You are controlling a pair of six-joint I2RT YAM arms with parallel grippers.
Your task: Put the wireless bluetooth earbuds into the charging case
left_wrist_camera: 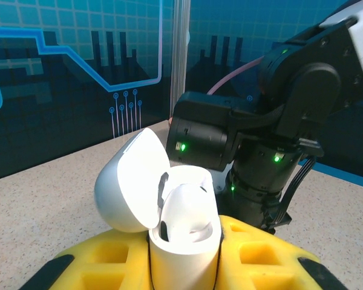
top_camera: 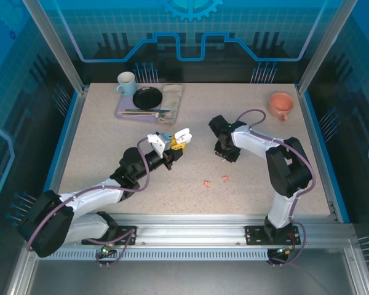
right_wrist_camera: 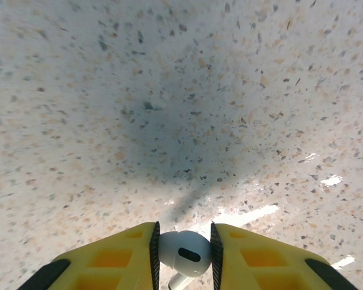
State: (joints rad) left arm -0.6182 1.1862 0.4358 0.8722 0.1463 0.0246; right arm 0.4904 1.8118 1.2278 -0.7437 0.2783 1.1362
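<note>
1. The speckled desk [top_camera: 111, 141] sat inside a blue-lit enclosure, and both arms reached toward its middle.
2. Our left tool [left_wrist_camera: 184, 261] was clenched on the white charging case [left_wrist_camera: 184, 251], with its lid [left_wrist_camera: 130, 184] swung open. One seated white earbud [left_wrist_camera: 189, 208] appeared to rest inside it.
3. Our right tool [right_wrist_camera: 183, 252] was grasping the held white earbud [right_wrist_camera: 180, 255] between its yellow fingers [right_wrist_camera: 109, 263]. The tool pointed down at bare desk, and the stem ran back toward the wrist.
4. From above, the case lay just to the left of the right tool, near it but apart. Its open mouth faced up and toward that arm. We judged that the held earbud had to travel leftward and go stem-first into the free well.
5. Two small salmon-pink objects [top_camera: 206, 183] lay loose on the desk toward the near edge. They were closer to the right arm.
</note>
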